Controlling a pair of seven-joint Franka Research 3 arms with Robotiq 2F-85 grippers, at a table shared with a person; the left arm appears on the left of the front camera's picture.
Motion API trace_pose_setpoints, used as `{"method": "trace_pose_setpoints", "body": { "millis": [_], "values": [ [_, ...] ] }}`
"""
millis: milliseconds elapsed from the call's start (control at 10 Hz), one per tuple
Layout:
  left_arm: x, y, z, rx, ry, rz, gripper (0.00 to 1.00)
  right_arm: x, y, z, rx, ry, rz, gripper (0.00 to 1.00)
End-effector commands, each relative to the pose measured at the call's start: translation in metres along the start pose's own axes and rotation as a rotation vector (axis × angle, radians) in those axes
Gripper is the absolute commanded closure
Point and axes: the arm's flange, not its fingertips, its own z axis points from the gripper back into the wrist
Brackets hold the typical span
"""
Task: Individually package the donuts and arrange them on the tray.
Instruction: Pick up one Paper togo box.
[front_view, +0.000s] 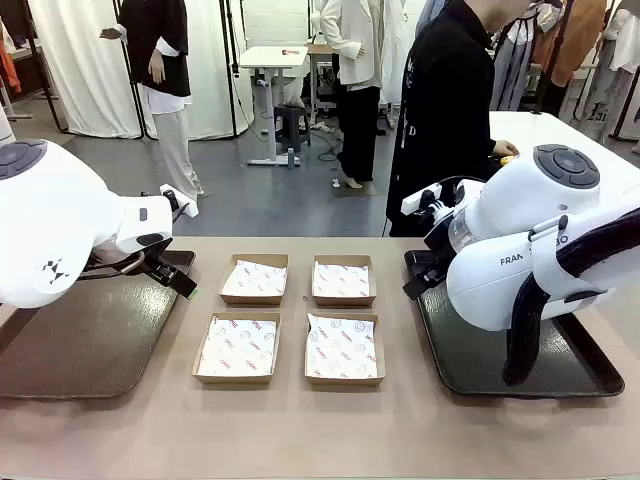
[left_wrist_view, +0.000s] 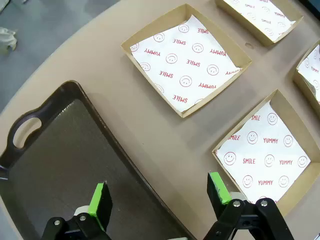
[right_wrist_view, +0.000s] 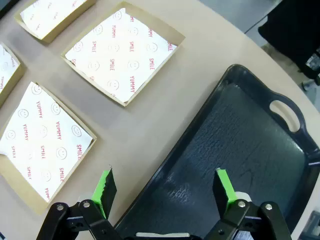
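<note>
Green pads (left_wrist_view: 100, 202) of the left arm's jaws stand wide apart, holding nothing, at the bottom of the left wrist view, over the rim of a dark plastic tray with a cut-out handle (left_wrist_view: 60, 150) and the beige counter (left_wrist_view: 150, 135). The right arm's jaws gape as wide, also bare, above a second dark tray (right_wrist_view: 240, 140). Four shallow brown cardboard boxes lined with white smiley-print paper (front_view: 254, 278) sit mid-frame between the trays, all unfilled. Where the donuts are I cannot tell; a yellowish speck (front_view: 505, 158) beside the person in black (front_view: 440, 110), upper right of the front view, may be one. Likely trouble: a pad clipping a wall could skid a light box or crumple its loose liner, and a hard squeeze may smear soft glaze.
</note>
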Motion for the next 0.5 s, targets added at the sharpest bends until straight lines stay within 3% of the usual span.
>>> {"method": "trace_pose_setpoints", "body": {
  "millis": [0, 400],
  "values": [
    [0.0000, -0.0001, 0.0000, 0.000, 0.000, 0.000, 0.00, 0.0000, 0.0000, 0.0000, 0.000, 0.000, 0.000, 0.00],
    [0.0000, -0.0001, 0.0000, 0.000, 0.000, 0.000, 0.00, 0.0000, 0.0000, 0.0000, 0.000, 0.000, 0.000, 0.00]
  ]
}}
